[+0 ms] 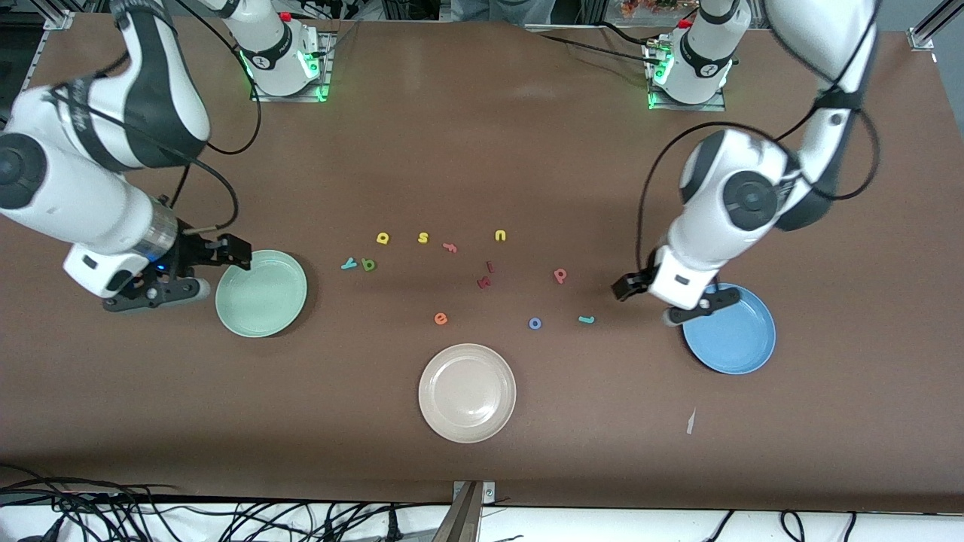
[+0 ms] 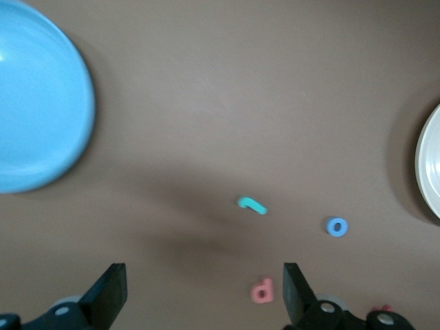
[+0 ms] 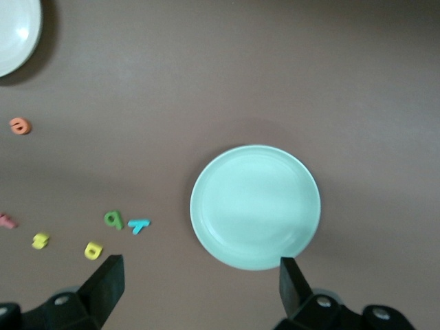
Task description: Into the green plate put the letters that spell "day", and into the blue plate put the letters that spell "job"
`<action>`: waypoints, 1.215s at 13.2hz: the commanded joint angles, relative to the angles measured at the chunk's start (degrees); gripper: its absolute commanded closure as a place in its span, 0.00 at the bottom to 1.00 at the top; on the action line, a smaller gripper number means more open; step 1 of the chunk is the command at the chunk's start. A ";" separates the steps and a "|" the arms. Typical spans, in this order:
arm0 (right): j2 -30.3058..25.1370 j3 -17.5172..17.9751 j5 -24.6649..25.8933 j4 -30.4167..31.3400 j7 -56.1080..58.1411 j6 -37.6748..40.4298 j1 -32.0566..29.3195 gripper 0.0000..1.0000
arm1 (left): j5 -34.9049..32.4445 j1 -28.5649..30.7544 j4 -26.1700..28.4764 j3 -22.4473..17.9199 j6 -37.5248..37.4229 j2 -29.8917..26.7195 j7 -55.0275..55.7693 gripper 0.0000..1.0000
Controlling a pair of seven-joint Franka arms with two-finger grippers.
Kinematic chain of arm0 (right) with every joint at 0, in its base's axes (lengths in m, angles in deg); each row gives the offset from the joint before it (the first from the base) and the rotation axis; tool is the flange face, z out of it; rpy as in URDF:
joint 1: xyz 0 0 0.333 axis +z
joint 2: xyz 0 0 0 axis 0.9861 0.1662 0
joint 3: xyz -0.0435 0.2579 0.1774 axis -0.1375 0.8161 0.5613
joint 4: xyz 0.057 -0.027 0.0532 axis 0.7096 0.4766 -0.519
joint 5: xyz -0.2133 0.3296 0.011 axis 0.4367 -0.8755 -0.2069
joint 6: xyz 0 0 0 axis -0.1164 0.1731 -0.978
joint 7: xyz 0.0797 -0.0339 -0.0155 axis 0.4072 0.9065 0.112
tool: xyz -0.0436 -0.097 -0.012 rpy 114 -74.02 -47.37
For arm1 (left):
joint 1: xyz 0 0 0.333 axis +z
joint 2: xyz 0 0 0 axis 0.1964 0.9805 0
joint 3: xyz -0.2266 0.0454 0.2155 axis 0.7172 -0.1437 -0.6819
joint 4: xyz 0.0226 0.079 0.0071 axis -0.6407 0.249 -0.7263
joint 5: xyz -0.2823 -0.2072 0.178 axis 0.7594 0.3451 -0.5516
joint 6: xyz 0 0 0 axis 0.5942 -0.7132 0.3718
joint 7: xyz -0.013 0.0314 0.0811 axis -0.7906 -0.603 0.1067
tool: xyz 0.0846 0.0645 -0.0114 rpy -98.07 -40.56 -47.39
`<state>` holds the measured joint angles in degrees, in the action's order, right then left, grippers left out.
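Beige plate: beige plate lies nearest the front camera and serves as the landmark; nothing on it.
Green plate: green plate sits toward the right arm's end from the beige plate and slightly farther from the camera, nothing on it.
Blue plate: blue plate sits toward the left arm's end from the beige plate, nothing on it.
"day" letters: yellow "a", teal "y" and olive-green "d" lie on the table farther from the camera than the beige plate, on the green plate's side.
"job" letters: blue "o", teal "j" and salmon-pink "b" lie on the table farther from the camera than the beige plate, on the blue plate's side.
Other letters: orange "e", yellow "s", yellow "u" and dark red letters lie between those groups.
View differences: only the front view shows both arms and all three plates; each wrist view shows just one coloured plate and an edge of the beige one.
Surface: brown table; cables hang at its edge nearest the front camera.
Left gripper: left gripper hangs spread wide, holding nothing, over the table at the blue plate's rim.
Right gripper: right gripper hangs spread wide, holding nothing, over the table beside the green plate.
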<state>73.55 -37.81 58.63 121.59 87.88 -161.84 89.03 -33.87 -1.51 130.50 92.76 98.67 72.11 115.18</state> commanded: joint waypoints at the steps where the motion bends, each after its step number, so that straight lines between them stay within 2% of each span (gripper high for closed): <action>1: -0.82 3.01 -0.27 8.78 -3.45 -10.05 0.01 0.00 | -2.66 -4.64 -0.73 -0.76 7.41 6.52 8.12 0.00; 3: -0.38 5.73 0.08 13.45 -9.87 -16.38 0.10 0.00 | -10.80 -6.23 -0.64 -0.41 9.11 9.69 13.91 0.00; 4: -0.03 6.35 0.08 15.47 -13.11 -19.03 0.10 0.00 | -12.76 -6.93 -0.29 -0.41 10.24 10.84 15.68 0.00; 9: 2.07 9.08 0.08 24.09 -33.31 -30.11 0.62 0.00 | -12.16 -9.40 -0.29 -0.32 11.57 13.48 18.25 0.02; 10: 2.78 9.08 0.08 24.45 -38.84 -31.17 1.32 0.00 | -11.81 -9.49 -0.29 -0.23 11.57 13.74 18.34 0.04; 12: 4.36 9.08 0.08 25.85 -49.05 -34.15 2.82 0.00 | -11.28 -9.40 -0.20 0.56 11.49 13.92 18.34 0.18; 13: 4.89 9.08 0.00 26.56 -50.40 -35.47 2.83 0.00 | -11.28 -9.40 0.24 0.56 11.49 13.92 18.34 0.19; 16: 6.82 9.00 -0.53 29.10 -50.50 -39.34 2.74 0.00 | -11.28 -9.22 1.29 1.17 11.49 13.92 18.34 0.33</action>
<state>79.73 -28.89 58.65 148.75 38.40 -198.19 92.02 -44.64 -10.56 131.20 93.70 110.14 86.05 132.66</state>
